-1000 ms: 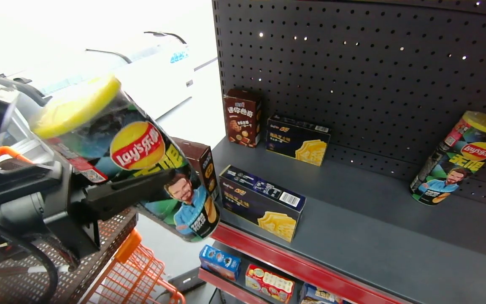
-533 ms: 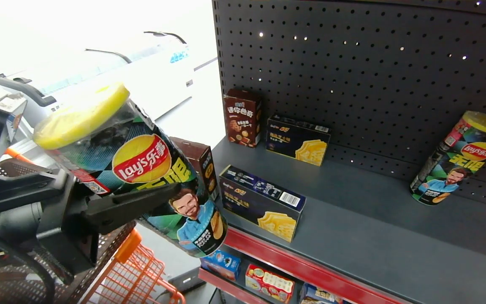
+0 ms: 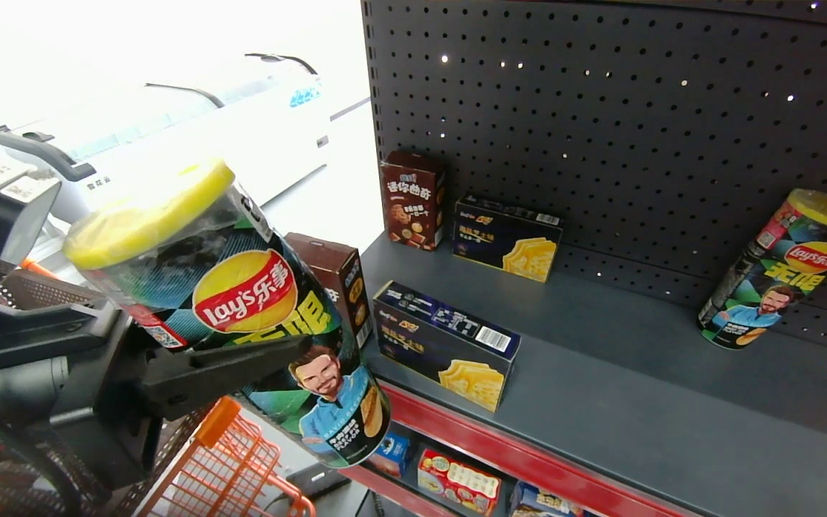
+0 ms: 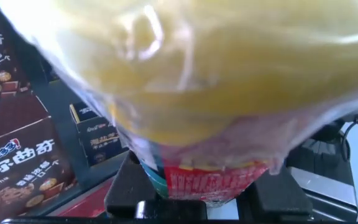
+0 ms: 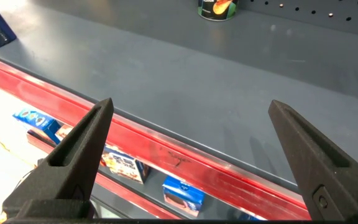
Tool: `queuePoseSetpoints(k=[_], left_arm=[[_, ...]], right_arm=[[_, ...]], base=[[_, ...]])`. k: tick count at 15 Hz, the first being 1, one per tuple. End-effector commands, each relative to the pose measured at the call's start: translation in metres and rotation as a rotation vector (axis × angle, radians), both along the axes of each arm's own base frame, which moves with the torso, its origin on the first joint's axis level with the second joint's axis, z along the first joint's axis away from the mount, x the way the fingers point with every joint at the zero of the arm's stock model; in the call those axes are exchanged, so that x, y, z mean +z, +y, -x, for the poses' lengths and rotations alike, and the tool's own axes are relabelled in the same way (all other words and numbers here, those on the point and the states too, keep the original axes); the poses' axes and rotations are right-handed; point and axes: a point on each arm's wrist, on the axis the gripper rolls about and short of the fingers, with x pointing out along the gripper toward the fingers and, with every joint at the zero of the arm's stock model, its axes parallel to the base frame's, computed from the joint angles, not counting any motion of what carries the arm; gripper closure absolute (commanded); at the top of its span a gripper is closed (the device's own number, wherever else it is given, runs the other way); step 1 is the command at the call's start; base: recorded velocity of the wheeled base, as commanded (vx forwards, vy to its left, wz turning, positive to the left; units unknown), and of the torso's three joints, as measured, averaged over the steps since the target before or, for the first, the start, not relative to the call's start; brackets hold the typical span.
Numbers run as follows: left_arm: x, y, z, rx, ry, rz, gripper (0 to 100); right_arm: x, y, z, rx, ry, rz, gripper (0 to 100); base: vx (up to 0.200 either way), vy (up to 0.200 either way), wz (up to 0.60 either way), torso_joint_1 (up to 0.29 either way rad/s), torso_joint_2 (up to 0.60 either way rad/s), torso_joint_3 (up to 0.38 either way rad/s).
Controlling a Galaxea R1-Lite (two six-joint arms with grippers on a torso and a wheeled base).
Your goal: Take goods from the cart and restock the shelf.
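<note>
A: Where is the tall printed chip can with the yellow plastic lid [image 3: 234, 287]?
B: It is clamped, tilted, in the left gripper [image 3: 259, 334], above the orange wire cart [image 3: 241, 459] and just before the dark grey metal shelf [image 3: 600, 359]. The right gripper [image 5: 191, 155] is spread wide and empty.
A: The risk?
B: Its bottom looks low; it may strike the red shelf edge [image 3: 528, 459] or push the dark blue carton [image 3: 446, 345].
A: What changed?
B: The can came lower and nearer the shelf.

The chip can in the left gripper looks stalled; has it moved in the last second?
Yes. The chip can has dropped and edged right: its base now hangs below the shelf's red edge, partly covering the blue packet.
</note>
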Motion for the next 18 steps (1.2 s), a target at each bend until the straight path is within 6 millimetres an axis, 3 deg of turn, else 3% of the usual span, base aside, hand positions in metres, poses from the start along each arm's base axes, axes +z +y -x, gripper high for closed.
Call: queuePoseSetpoints(k=[1, 7, 13, 18], left_arm=[[0.001, -0.001, 0.0, -0.005, -0.003, 0.001, 100], [0.014, -0.006, 0.001, -0.039, -0.047, 0.019, 100], [0.014, -0.006, 0.001, -0.042, -0.045, 0.019, 100], [0.008, -0.005, 0.002, -0.039, -0.027, 0.011, 100]], right_arm=[[0.0, 0.0, 0.0, 0.001, 0.0, 0.0, 0], [0.0, 0.0, 0.0, 0.001, 0.0, 0.0, 0], [0.0, 0.0, 0.0, 0.001, 0.0, 0.0, 0], [0.0, 0.0, 0.0, 0.001, 0.0, 0.0, 0]], base=[[0.0, 0.0, 0.0, 0.0, 0.0, 0.0], [0.0, 0.0, -0.6, 0.003, 0.0, 0.002], [0.0, 0.0, -0.6, 0.003, 0.0, 0.003], [0.0, 0.0, 0.0, 0.0, 0.0, 0.0]])
